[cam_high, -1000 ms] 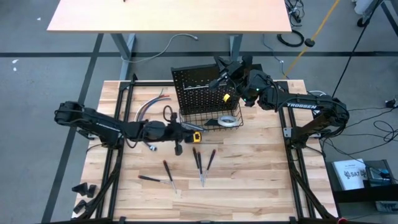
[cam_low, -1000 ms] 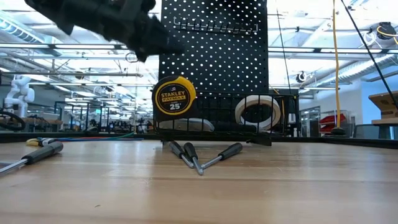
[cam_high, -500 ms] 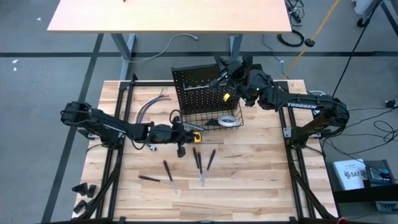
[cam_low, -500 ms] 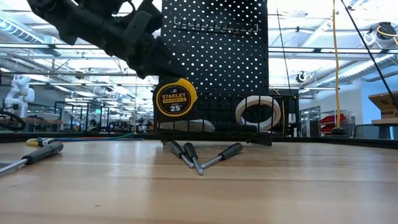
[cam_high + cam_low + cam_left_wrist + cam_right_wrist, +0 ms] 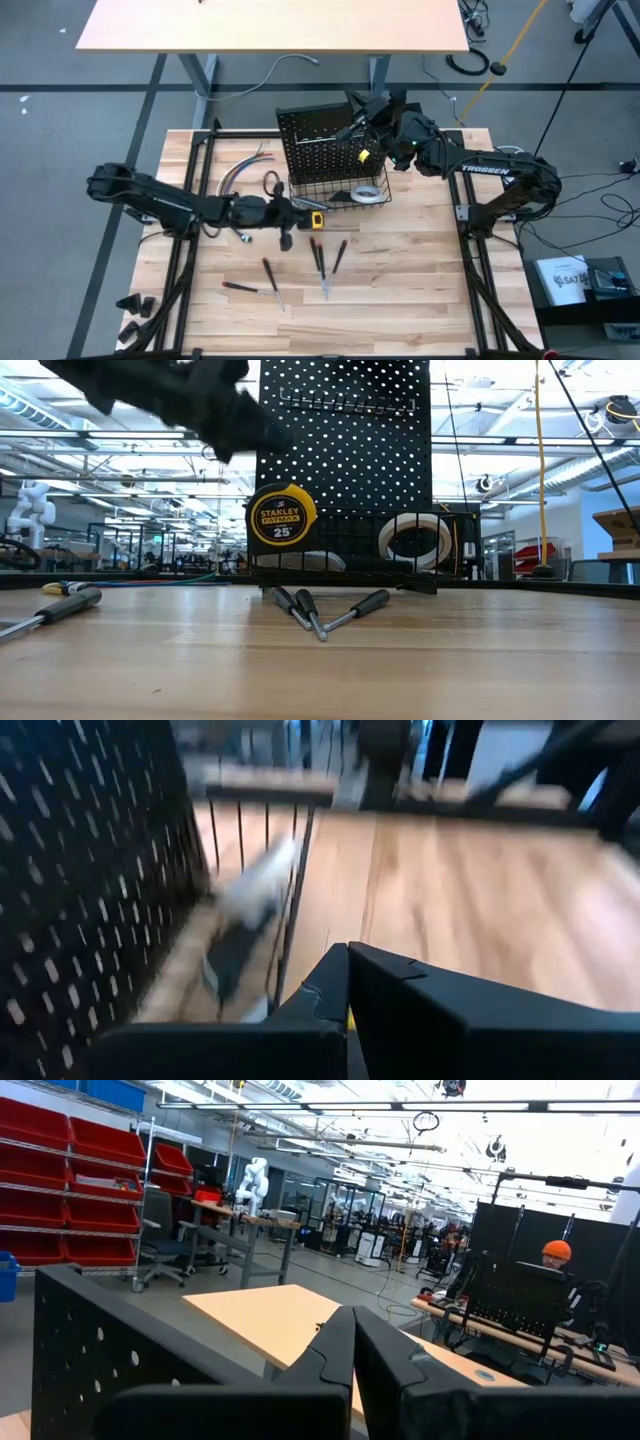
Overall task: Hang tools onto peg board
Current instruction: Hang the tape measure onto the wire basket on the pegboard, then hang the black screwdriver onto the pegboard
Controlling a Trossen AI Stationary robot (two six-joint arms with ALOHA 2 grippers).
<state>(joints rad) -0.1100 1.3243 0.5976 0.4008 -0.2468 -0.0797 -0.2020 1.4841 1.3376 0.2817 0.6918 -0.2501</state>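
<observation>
The black peg board (image 5: 318,142) stands upright at the table's far middle, with a wire basket (image 5: 345,205) along its foot. The yellow-black tape measure (image 5: 281,517) hangs at the basket's near left corner (image 5: 316,218), clear of the table. What it hangs by is hidden. A white tape roll (image 5: 368,194) and a pale grey utility knife (image 5: 300,560) lie in the basket. Several screwdrivers (image 5: 320,258) lie on the table in front. My left gripper (image 5: 302,207) is shut, just above and left of the tape measure (image 5: 265,432). My right gripper (image 5: 352,118) is shut above the board's top edge.
A bundle of coloured cables (image 5: 238,176) lies left of the peg board. More screwdrivers (image 5: 262,284) lie toward the near left, one of them (image 5: 62,606) far left in the low view. Bare wood (image 5: 400,290) stretches along the near right. A pale desk (image 5: 270,25) stands beyond the table.
My left gripper dipped down toward the tape measure and the basket, then drew back up and to the left, to about where it was a second ago. It stayed shut. The tape measure kept its place on the basket.
</observation>
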